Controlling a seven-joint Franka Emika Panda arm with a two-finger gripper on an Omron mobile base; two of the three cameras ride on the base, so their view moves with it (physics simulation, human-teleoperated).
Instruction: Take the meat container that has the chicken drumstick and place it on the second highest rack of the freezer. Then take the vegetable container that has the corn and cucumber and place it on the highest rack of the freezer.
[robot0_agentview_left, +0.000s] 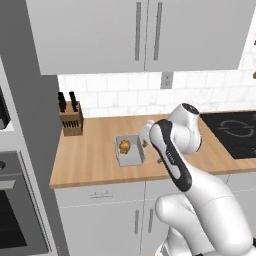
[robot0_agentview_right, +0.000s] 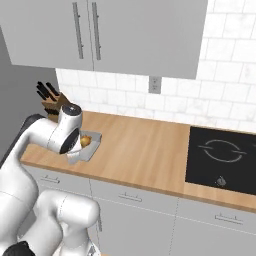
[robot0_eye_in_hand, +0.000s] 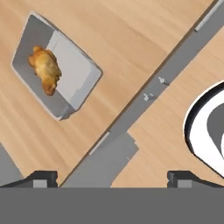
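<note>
your claw (robot0_eye_in_hand: 111, 177) is spread and empty. the meat container (robot0_eye_in_hand: 54, 89) sits up-left of it, long axis slanting toward you.

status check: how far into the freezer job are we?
Done: nothing yet. The meat container with the chicken drumstick sits on the wooden counter, ungrasped. In hand: the end effector is open above the counter, its tips wide apart and holding nothing, the container off to one side in the hand view. Left: grasp it, rack it in the freezer, then do the vegetable container.
</note>
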